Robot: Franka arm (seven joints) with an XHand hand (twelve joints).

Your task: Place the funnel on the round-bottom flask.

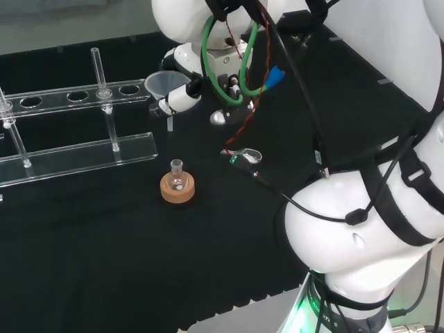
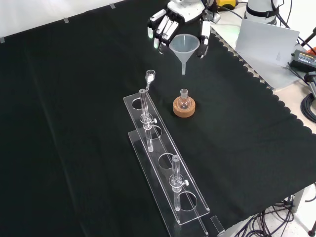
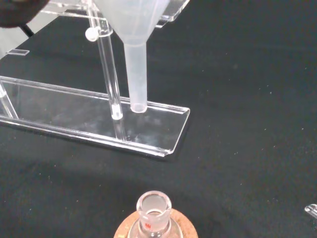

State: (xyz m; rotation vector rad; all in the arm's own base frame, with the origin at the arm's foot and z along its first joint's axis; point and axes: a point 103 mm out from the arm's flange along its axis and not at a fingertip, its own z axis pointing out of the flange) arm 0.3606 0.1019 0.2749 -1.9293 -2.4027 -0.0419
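The funnel (image 2: 184, 47) is held up in the curled hand (image 2: 170, 24), near the surface's far edge. Next, its spout must be lined up over the flask (image 2: 184, 98) and lowered in.

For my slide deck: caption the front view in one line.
The hand holds the funnel above the cloth, short of the round-bottom flask on its cork ring.

Funnel (image 2: 184, 48): translucent, upright, stem down, top centre of your front view.
Flask (image 2: 184, 99): small, clear, upright in cork ring (image 2: 184, 107), mid-frame below.
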